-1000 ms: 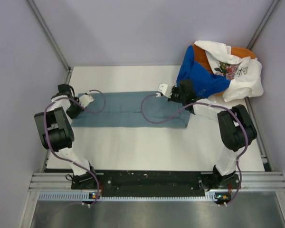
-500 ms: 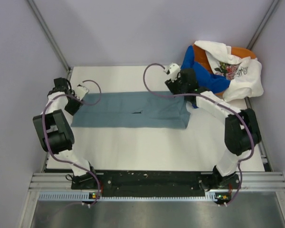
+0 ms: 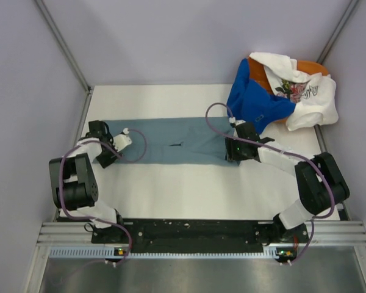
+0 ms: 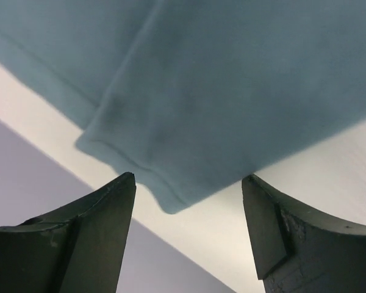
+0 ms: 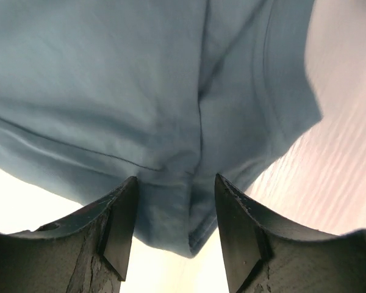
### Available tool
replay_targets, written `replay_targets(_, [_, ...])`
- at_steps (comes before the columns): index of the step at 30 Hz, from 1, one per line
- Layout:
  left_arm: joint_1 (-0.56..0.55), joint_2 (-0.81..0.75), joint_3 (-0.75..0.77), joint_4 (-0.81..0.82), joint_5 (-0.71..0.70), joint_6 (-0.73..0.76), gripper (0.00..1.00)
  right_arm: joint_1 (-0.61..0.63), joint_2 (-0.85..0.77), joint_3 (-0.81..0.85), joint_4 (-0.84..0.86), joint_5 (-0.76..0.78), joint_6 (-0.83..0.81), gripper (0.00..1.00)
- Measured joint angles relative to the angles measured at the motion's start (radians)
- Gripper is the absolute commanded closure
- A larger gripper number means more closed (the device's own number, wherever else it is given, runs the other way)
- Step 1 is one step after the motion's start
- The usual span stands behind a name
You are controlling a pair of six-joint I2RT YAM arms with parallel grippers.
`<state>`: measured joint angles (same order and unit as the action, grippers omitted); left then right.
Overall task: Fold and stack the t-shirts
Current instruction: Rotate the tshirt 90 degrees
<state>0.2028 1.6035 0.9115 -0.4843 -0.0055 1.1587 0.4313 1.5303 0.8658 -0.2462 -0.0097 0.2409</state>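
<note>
- My left gripper (image 3: 121,140) sits low at the left end of the dusty slate-blue t-shirt (image 3: 171,140). The left wrist camera shows its fingers (image 4: 104,207) spread wide, with nothing pinched between them.
- In that view the slate-blue t-shirt's (image 4: 232,91) hemmed corner lies on the white table (image 4: 329,165) just ahead of the gap between my fingers. I cannot tell whether the fingers touch the cloth.
- From above, the slate-blue t-shirt lies flat as a long band folded lengthwise, running left to right across the table (image 3: 171,189) between my two grippers.
- My right gripper (image 3: 233,149) is down at the right end of the slate-blue t-shirt, near its front edge. The right wrist camera shows its fingers (image 5: 119,226) parted.
- There the slate-blue t-shirt's (image 5: 110,91) layered, stitched edge reaches down into the gap between my fingers. They stand either side of it and are not closed on it.
- Beyond the right end of the slate-blue t-shirt, the other tees lie in a loose, unfolded heap. The royal blue t-shirt (image 3: 253,101) is nearest the slate-blue one.
- The white floral-print t-shirt (image 3: 308,97) is draped over the orange one, beside the royal blue one on the far side from the slate-blue t-shirt. The orange t-shirt (image 3: 312,66) peeks out beneath them.
</note>
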Motion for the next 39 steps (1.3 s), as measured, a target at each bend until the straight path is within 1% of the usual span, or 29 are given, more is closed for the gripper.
replay_targets(2, [-0.011,0.0,-0.027,0.086,-0.043,0.008,0.3,0.0,0.025,-0.036,-0.002,-0.007,0.035,0.56])
replay_targets(3, [-0.021,-0.008,-0.051,0.135,-0.067,0.023,0.35,0.0,0.04,-0.043,-0.003,-0.004,0.045,0.62])
replay_targets(5, [-0.04,-0.037,-0.119,0.231,-0.104,0.055,0.58,0.0,0.052,-0.039,0.024,-0.005,0.07,0.67])
replay_targets(6, [-0.046,-0.047,-0.141,0.254,-0.109,0.062,0.67,0.0,0.06,-0.037,0.03,-0.005,0.077,0.71])
replay_targets(8, [-0.056,-0.068,-0.197,0.297,-0.114,0.09,0.88,-0.003,0.075,-0.027,0.042,-0.006,0.087,0.83])
replay_targets(9, [-0.057,-0.076,-0.213,0.303,-0.114,0.097,1.0,-0.005,0.082,-0.021,0.045,-0.006,0.09,0.87])
replay_targets(10, [-0.057,-0.086,-0.231,0.301,-0.114,0.103,1.0,-0.005,0.089,-0.016,0.046,-0.007,0.091,0.9])
replay_targets(11, [-0.057,-0.097,-0.246,0.298,-0.117,0.112,1.0,-0.008,0.098,-0.008,0.045,-0.008,0.093,0.93])
replay_targets(13, [-0.057,-0.124,-0.264,0.271,-0.123,0.121,1.0,-0.009,0.12,0.018,0.037,-0.014,0.091,0.95])
replay_targets(15, [-0.055,-0.16,-0.275,0.204,-0.126,0.123,1.0,-0.009,0.148,0.053,0.024,-0.021,0.084,0.97])
replay_targets(18, [-0.053,-0.232,-0.301,0.073,-0.125,0.125,1.0,-0.009,0.189,0.106,0.002,-0.034,0.07,0.97])
replay_targets(20, [-0.053,-0.311,-0.325,-0.057,-0.112,0.131,1.0,-0.008,0.223,0.153,-0.019,-0.046,0.056,0.97])
replay_targets(21, [-0.053,-0.343,-0.333,-0.108,-0.104,0.137,0.98,-0.008,0.243,0.181,-0.033,-0.054,0.046,0.98])
replay_targets(23, [-0.058,-0.421,-0.347,-0.243,-0.057,0.158,0.9,-0.008,0.306,0.27,-0.077,-0.072,0.01,0.98])
replay_targets(24, [-0.063,-0.444,-0.349,-0.285,-0.036,0.168,0.87,-0.008,0.336,0.314,-0.098,-0.079,-0.01,0.98])
replay_targets(25, [-0.075,-0.467,-0.349,-0.33,-0.01,0.176,0.81,-0.009,0.374,0.372,-0.123,-0.085,-0.031,0.98])
replay_targets(26, [-0.09,-0.489,-0.349,-0.371,0.018,0.181,0.72,-0.01,0.417,0.438,-0.147,-0.093,-0.055,0.98])
replay_targets(27, [-0.109,-0.504,-0.349,-0.407,0.045,0.185,0.6,-0.01,0.461,0.505,-0.171,-0.1,-0.079,0.98])
replay_targets(30, [-0.158,-0.521,-0.342,-0.496,0.119,0.187,0.35,-0.013,0.576,0.689,-0.239,-0.111,-0.146,0.97])
replay_targets(33, [-0.185,-0.521,-0.31,-0.577,0.181,0.173,0.3,-0.024,0.668,0.845,-0.308,-0.108,-0.208,0.94])
replay_targets(35, [-0.19,-0.521,-0.267,-0.62,0.212,0.161,0.29,-0.035,0.716,0.932,-0.354,-0.096,-0.246,0.94])
replay_targets(37, [-0.191,-0.519,-0.192,-0.649,0.235,0.123,0.27,-0.047,0.756,1.006,-0.391,-0.073,-0.288,0.93])
replay_targets(39, [-0.183,-0.506,-0.111,-0.644,0.244,0.074,0.27,-0.055,0.787,1.067,-0.419,-0.04,-0.336,0.92])
